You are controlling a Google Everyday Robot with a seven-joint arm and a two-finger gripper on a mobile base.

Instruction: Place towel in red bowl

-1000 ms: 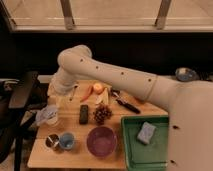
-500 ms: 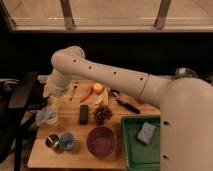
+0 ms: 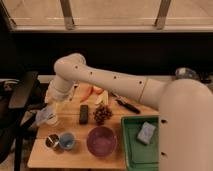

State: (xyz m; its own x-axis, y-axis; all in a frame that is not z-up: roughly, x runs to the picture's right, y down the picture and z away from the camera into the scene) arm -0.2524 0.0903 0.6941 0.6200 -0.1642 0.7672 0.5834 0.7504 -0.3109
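The end effector hangs at the left edge of the desk, right over the crumpled towel; its grip cannot be told. The red bowl sits near the front edge, close to the grapes and the green tray. The towel lies where it did half a second earlier.

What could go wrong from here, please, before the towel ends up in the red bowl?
1. The towel sits near the left edge of the table, under the claw; a poor grasp might nudge it off.
2. Two small cups stand between the towel and the red bowl; a low carry could knock them.
3. Trailing cloth may end up draped outside the bowl.
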